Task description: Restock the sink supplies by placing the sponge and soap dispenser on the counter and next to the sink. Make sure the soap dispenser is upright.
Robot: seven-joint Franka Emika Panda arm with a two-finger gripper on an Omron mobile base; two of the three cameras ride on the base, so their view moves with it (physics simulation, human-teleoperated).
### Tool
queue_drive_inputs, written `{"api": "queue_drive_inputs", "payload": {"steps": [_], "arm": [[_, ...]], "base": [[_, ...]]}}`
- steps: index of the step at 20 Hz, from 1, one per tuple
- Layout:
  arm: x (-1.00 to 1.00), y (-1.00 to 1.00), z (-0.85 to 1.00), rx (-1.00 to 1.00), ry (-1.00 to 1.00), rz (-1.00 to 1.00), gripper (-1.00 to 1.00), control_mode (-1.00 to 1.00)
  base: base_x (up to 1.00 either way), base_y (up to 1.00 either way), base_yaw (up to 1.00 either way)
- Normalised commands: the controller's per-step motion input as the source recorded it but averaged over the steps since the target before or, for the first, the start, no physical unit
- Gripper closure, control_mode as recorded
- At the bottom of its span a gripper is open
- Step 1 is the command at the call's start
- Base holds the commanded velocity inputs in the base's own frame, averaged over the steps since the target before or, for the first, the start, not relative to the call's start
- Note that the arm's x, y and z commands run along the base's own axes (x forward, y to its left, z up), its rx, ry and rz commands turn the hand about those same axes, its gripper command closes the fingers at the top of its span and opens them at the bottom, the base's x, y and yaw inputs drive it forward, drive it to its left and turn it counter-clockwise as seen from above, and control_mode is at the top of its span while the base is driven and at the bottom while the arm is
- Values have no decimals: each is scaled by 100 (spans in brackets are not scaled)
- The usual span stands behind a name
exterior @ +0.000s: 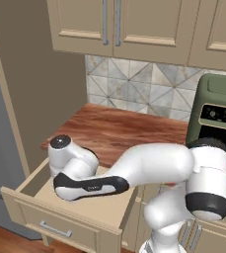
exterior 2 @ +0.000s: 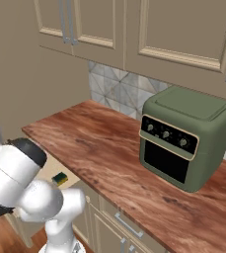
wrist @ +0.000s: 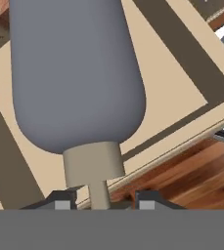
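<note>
A: Grey-blue plastic occupies the upper left and centre of the hand view. Identify it.

B: That is the soap dispenser (wrist: 77,73). Its tan pump top points down toward the gripper (wrist: 102,201) at the bottom centre of the frame. The two finger tips stand close on either side of the thin pump stem, so the gripper is closed on the soap dispenser at its pump end.

A: What lies behind the bottle?

B: The beige floor and walls of an open drawer (exterior: 95,211). Wood flooring shows at the lower right of the hand view.

A: Arm position in the left base view?

B: The arm bends from the lower right to the centre left, with the hand held above the drawer below the counter (exterior: 119,129).

A: Location of the sponge?

B: In the right base view, lower left, the sponge (exterior 2: 60,178) lies on the drawer floor, green face up, just beside the white arm.

A: Other items on the counter?

B: A green toaster oven (exterior 2: 183,136), right of centre, against the tiled backsplash (exterior 2: 115,89).
</note>
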Motion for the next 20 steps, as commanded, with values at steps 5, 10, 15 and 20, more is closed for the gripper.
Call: {"api": "queue_drive_inputs", "payload": {"steps": [5, 10, 15, 20], "arm": [[-63, -56, 100, 1, -1, -24, 100, -100], [-35, -64, 100, 2, 0, -28, 100, -100], [-15, -66, 100, 4, 1, -30, 100, -100], [-17, -75, 90, 5, 5, -30, 100, -100]], "base": [[0, 0, 0], [0, 0, 0], [0, 0, 0], [0, 0, 0]]}}
